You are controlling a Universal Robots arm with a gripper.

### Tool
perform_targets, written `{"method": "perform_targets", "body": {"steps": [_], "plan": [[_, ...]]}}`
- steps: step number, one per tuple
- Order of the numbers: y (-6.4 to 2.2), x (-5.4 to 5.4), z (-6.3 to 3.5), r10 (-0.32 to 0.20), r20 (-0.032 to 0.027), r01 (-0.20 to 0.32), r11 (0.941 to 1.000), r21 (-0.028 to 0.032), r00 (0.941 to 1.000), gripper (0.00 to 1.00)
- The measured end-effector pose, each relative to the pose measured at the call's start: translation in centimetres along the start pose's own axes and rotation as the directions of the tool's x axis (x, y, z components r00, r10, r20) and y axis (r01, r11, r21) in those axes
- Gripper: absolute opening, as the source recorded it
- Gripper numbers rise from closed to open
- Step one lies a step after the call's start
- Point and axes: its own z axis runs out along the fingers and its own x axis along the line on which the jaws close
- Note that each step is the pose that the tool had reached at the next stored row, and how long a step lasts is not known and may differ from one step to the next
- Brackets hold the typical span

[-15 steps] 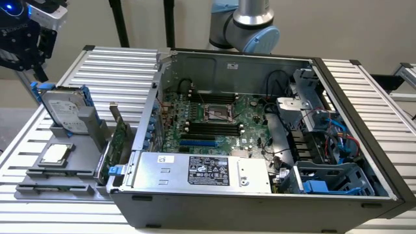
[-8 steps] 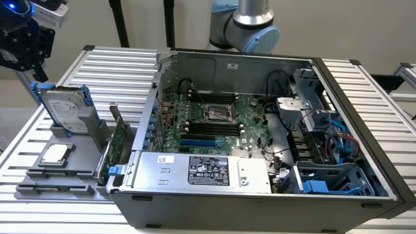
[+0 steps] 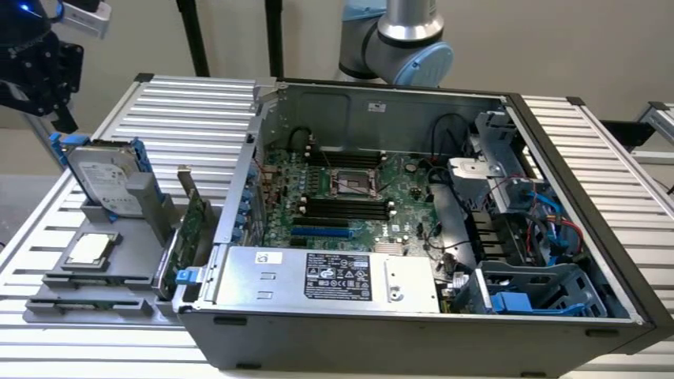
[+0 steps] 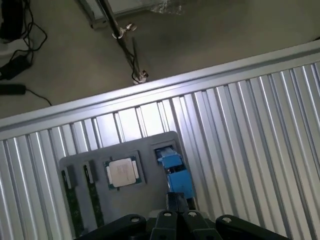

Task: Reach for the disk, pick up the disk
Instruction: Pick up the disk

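Gripper (image 3: 55,110) hangs above the disk (image 3: 106,178), not touching it, and it's shut on nothing. Disk stands on edge in a grey holder (image 3: 74,304) on the slatted table (image 3: 179,103). 1 CPU chip (image 3: 90,249) sits just beside it, with the open PC case (image 3: 421,237) toward the exterior view's right.

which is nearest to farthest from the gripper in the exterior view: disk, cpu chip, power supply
1. disk, upright in the grey holder, just below the gripper at the exterior view's left
2. cpu chip, flat on the holder's lower tray
3. power supply, inside the computer case
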Motion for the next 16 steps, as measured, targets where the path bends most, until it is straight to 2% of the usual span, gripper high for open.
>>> {"method": "perform_targets", "body": {"steps": [8, 13, 16], "plan": [[0.01, -0.06, 0.0, -0.099, -0.0024, 0.099, 0.9951, 0.0008, 0.9951, 0.11], [0.04, -0.19, 0.03, -0.146, -0.0035, 0.146, 0.9892, 0.0043, 0.9892, 0.11], [0.08, -0.34, 0.03, -0.17, -0.0044, 0.17, 0.9854, 0.0041, 0.9854, 0.11]]}}
